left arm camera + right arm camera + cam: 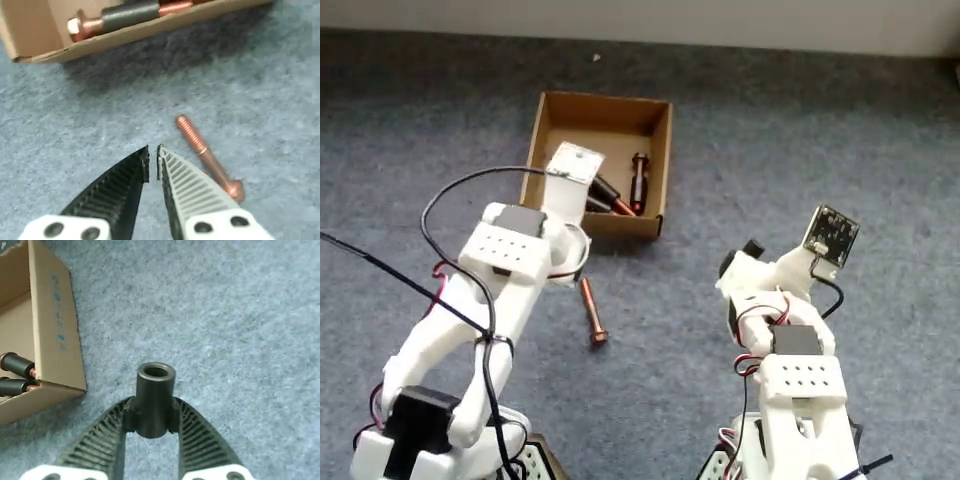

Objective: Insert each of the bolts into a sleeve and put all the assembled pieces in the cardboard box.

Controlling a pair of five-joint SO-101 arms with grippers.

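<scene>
1. A fuzzy blue-grey carpet (880, 150) is covering the whole table.
2. Two white plastic robot arms are sitting side by side on it, the left arm (505, 260) and the right arm (800, 375).
3. A brown, square cardboard box (625, 224) is lying open in front of the left arm.
4. The left gripper (153, 152) is hanging just outside the box's near wall. Its bumpy black finger and bumpy white finger are nearly touching, and they are holding nothing.
5. The right gripper (152, 410) is squeezing a dark grey metal tube sleeve (155, 395) between two bumpy black fingers. The sleeve is standing up with its round hole showing, well apart from the box.
6. Three finished pieces (638, 178), shiny copper bolts in dark sleeves, are lying inside the box.
7. One long, shiny copper bolt (205, 155) is lying bare on the carpet, just beside the left gripper's white finger. Its ridged end is pointing toward the box.
</scene>
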